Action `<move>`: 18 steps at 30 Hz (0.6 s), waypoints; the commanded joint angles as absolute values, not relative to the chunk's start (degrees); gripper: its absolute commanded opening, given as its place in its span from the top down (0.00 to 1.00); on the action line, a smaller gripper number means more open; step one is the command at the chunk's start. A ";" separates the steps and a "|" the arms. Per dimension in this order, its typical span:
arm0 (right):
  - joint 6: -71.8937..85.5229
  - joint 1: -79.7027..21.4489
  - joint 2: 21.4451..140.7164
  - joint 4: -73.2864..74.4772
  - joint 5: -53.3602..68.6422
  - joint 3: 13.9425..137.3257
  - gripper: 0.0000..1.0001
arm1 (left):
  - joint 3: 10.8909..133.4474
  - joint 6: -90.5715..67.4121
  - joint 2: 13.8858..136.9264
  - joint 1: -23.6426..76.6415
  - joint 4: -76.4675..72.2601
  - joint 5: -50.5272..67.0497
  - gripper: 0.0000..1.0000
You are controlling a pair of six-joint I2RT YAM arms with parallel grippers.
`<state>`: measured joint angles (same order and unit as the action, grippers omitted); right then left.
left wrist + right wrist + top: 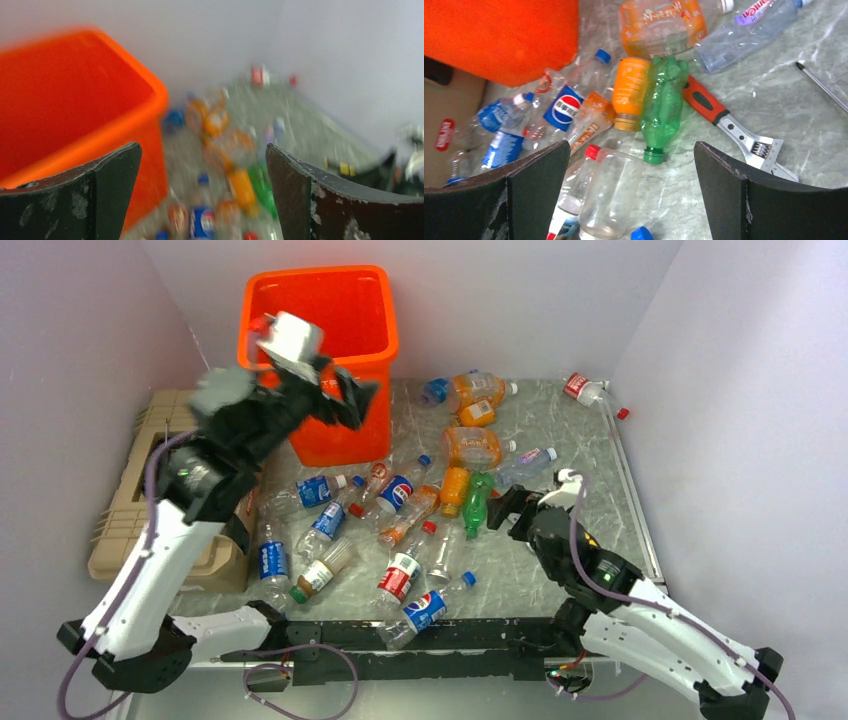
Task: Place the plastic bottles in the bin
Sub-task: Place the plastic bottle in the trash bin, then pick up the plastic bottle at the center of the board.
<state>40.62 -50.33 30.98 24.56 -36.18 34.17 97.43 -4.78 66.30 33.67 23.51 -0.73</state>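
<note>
The left claw (202,150) hovers spread at the front rim of the orange bin (335,440), nothing between its fingers; that wrist view is blurred. The plastic bottles (400,575) lie on their sides across the marbled surface (590,455), pointing every which way, between the bin and the arms. The right claw (631,145) is also spread and holds nothing, poised above a green bottle (663,107) whose long axis runs toward that claw, cap nearest it. An orange bottle (630,90) lies parallel against it, neck the same way. A red-handled wrench (724,125) slants out from the green bottle's other side.
</note>
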 commanded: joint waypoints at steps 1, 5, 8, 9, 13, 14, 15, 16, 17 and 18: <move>45.06 -47.58 38.71 27.12 -39.62 38.50 0.00 | 85.58 -3.68 69.46 39.42 36.74 1.67 0.01; 45.53 -35.83 40.41 20.41 -24.13 34.60 0.00 | 76.01 -4.08 67.55 40.42 32.02 2.43 0.01; 46.27 -26.81 42.25 17.48 -13.45 32.35 0.00 | 71.17 -5.55 66.33 40.38 27.83 2.49 0.00; 46.20 -25.40 42.68 16.99 -12.45 31.92 0.00 | 69.71 -5.81 65.89 40.42 26.51 2.66 0.01; 44.24 -24.79 44.20 18.15 -17.72 32.17 0.01 | 64.28 -9.09 64.19 40.43 21.96 1.07 0.00; 44.28 -24.79 44.55 18.75 -20.39 32.20 0.01 | 63.03 -10.72 63.76 40.43 21.15 0.31 0.01; 44.21 -24.79 44.58 18.84 -22.50 31.81 0.03 | 61.92 -12.72 63.40 40.37 20.34 -0.82 0.00; 43.38 -24.79 44.45 18.10 -23.35 31.18 0.04 | 60.95 -14.37 63.17 40.35 19.69 -2.54 0.01; 42.32 -24.79 44.09 16.05 -23.35 29.64 0.05 | 60.45 -16.19 62.94 40.38 19.39 -3.45 0.01; 41.68 -24.79 43.78 15.06 -22.30 28.47 0.05 | 60.18 -16.55 62.67 40.40 19.47 -3.99 0.01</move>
<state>44.49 -25.04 44.66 20.51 -20.10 31.48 61.89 -9.98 64.42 40.27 25.04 0.10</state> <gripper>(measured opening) 0.961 0.994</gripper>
